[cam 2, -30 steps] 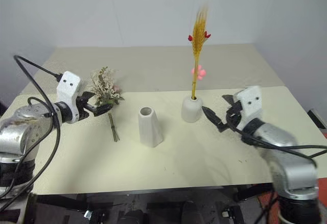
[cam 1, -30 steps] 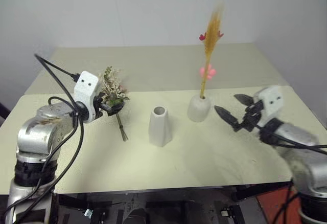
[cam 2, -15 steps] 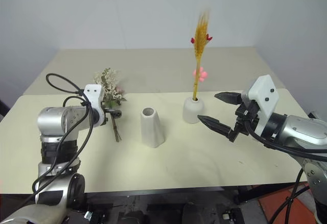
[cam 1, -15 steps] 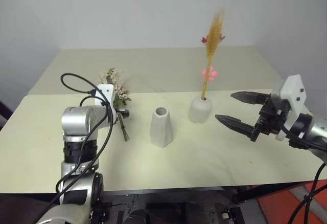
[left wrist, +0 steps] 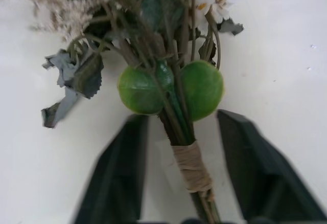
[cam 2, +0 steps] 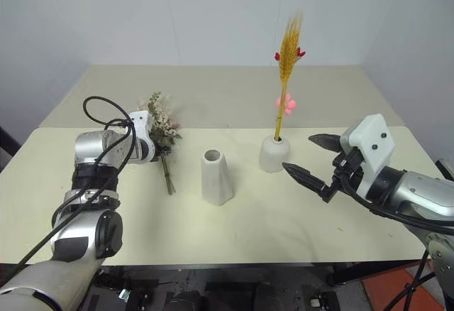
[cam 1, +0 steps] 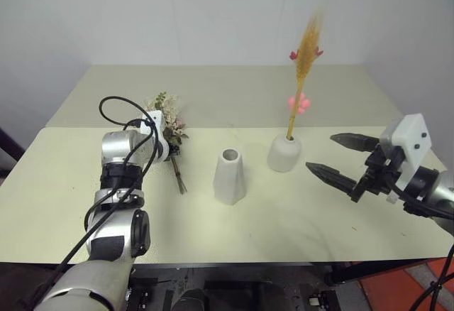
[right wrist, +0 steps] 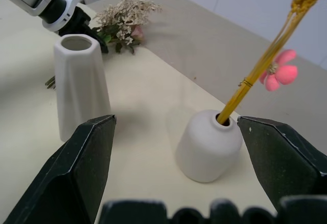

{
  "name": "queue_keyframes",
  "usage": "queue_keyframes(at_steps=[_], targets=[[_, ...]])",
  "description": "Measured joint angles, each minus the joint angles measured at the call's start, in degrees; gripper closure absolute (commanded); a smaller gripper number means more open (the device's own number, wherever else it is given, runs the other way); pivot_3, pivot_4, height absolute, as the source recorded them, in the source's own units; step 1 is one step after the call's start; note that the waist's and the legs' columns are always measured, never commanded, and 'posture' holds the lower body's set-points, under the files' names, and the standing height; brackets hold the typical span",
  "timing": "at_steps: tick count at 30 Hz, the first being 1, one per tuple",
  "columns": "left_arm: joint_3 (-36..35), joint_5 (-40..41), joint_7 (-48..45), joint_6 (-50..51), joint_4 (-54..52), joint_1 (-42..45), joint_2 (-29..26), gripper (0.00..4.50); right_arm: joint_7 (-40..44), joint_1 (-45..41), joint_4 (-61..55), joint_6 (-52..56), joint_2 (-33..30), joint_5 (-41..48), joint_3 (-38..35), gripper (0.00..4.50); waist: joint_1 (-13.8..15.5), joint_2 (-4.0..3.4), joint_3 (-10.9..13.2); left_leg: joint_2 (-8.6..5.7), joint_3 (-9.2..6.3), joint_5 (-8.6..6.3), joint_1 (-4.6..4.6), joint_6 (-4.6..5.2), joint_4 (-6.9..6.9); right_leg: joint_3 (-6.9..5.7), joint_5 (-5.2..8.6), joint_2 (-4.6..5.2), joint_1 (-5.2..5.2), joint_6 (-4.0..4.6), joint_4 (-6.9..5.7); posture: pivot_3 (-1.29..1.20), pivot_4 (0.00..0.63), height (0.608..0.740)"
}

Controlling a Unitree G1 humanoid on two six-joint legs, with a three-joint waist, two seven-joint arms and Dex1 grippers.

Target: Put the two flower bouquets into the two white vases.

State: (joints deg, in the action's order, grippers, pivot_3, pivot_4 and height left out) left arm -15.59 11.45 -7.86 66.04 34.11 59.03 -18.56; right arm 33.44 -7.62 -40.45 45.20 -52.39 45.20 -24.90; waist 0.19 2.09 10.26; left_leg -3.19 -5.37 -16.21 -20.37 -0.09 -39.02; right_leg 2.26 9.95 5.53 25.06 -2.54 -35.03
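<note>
The slim yellow-orange plume [cam 2: 287, 55] is being carried upright by the shorter rounded vase [cam 2: 274, 154], right of centre on the table [cam 2: 234, 98], so one half of the task is judged complete. The step in hand is judged to be the pickup of the bushy cream-white bouquet [cam 1: 167, 116], which is lying on the table at the left, its stems [cam 1: 178, 176] pointing toward the near edge. The left hand [left wrist: 179, 178] is being held low over this bouquet; in the left wrist view its two black fingers [left wrist: 120, 178] are being shown on either side of the twine-bound stems, just below two green round leaves, with gaps on both sides, so the bunch is being straddled but is not yet being clamped. The taller tapered vase [cam 1: 230, 176] is standing empty between the bouquet and the rounded vase, its narrow mouth facing up. The right hand [cam 1: 342, 157] is being held spread wide and empty, clear of the table, to the right of the rounded vase. The next move is judged to call for the left fingers being closed firmly on the bound stems, the bunch being lifted and turned stems-down, and the stems being lined up over the narrow mouth of the tapered vase; the spreading stem ends are being noted as likely to catch on the rim.
</note>
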Motion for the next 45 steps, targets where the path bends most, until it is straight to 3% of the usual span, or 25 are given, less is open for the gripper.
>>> queue_keyframes(at_steps=[3, 8, 13, 16, 19, 22, 30, 36, 45], targets=[[-2.0, 1.5, 0.1, 0.5, 0.2, 2.3, 0.1, 4.35, -0.9, 0.7, -0.2, 0.0, 0.1, -0.1, 0.0, 0.0, 0.0, 0.03, 0.0, 0.0, -0.01, 0.0, -0.06, 0.0, -0.01, 0.0, -0.01, 0.01, 0.04, -0.01, 0.0, 0.0, 0.15, 0.74], [-4.5, 2.7, 1.5, -0.1, 0.4, 4.1, -0.3, 4.39, -1.7, 1.6, -0.6, 0.0, 0.1, -0.7, -0.1, 0.0, -0.2, 0.03, 0.0, 0.0, 0.01, 0.0, -0.01, 0.0, -0.01, 0.03, -0.02, 0.0, 0.04, -0.03, -0.03, 0.0, 0.15, 0.74], [-8.9, 3.9, 4.8, -11.5, -3.1, 3.6, 0.8, 4.39, -1.8, 2.8, -0.7, -0.1, 0.1, -1.2, -1.3, 0.0, 0.0, 0.05, 0.0, 0.03, 0.01, 0.01, -0.09, -0.02, 0.0, 0.03, -0.04, 0.01, 0.09, -0.01, 0.02, 0.0, 0.15, 0.74], [-11.3, 10.2, -3.0, -18.7, -11.9, 1.8, 1.1, 4.39, -0.6, 4.5, -0.7, -1.0, 0.8, -1.0, -3.3, 0.0, 0.1, 0.04, 0.0, 0.02, 0.01, 0.01, -0.28, -0.03, -0.01, 0.03, -0.1, 0.03, 0.21, -0.06, 0.0, 0.0, 0.15, 0.74], [-14.8, 22.3, -16.4, -22.6, -21.6, -0.3, 2.4, 4.39, 2.6, 6.6, -0.7, -3.8, 2.4, -0.5, -5.5, 0.0, 0.0, 0.04, 0.0, 0.01, 0.02, 0.01, -0.39, -0.03, -0.1, 0.03, -0.18, 0.03, 0.2, -0.16, 0.02, 0.0, 0.15, 0.74], [-11.4, 30.3, -33.4, -24.5, -27.8, -3.8, 0.1, 4.39, 4.0, 8.2, -1.3, -7.1, 4.3, -1.0, -5.6, 0.0, -0.3, 0.01, 0.0, -0.06, 0.14, -0.03, -0.27, 0.05, -0.23, 0.1, -0.21, 0.03, 0.07, -0.21, 0.08, 0.0, 0.15, 0.74], [-2.0, 34.7, -47.3, -23.8, -21.9, -1.2, 0.8, 4.39, 1.5, 10.9, -2.2, -8.3, 6.0, -3.6, -5.1, 0.0, -0.3, 0.04, 0.0, 0.05, 0.18, -0.06, 0.42, 0.12, -0.31, 0.09, -0.01, -0.11, -0.82, -0.55, 0.27, 0.0, 0.15, 0.74], [2.7, 34.4, -49.9, -24.1, -19.9, -0.9, 2.0, 4.39, -2.2, 14.1, -4.8, -8.3, 8.3, -4.9, -5.2, 0.0, -1.2, 0.04, 0.0, 0.08, 0.19, -0.1, 0.4, 0.19, -0.3, 0.15, -0.19, -0.13, -0.7, -0.23, 0.2, 0.0, 0.15, 0.74], [4.2, 33.6, -51.4, -24.7, -19.8, -2.7, 1.0, 4.39, -3.4, 15.6, -6.2, -8.3, 8.4, -5.9, -5.7, 0.0, -1.0, 0.04, 0.0, 0.08, 0.19, -0.11, 0.41, 0.2, -0.3, 0.14, -0.17, -0.14, -0.72, -0.27, 0.24, 0.0, 0.15, 0.74]])
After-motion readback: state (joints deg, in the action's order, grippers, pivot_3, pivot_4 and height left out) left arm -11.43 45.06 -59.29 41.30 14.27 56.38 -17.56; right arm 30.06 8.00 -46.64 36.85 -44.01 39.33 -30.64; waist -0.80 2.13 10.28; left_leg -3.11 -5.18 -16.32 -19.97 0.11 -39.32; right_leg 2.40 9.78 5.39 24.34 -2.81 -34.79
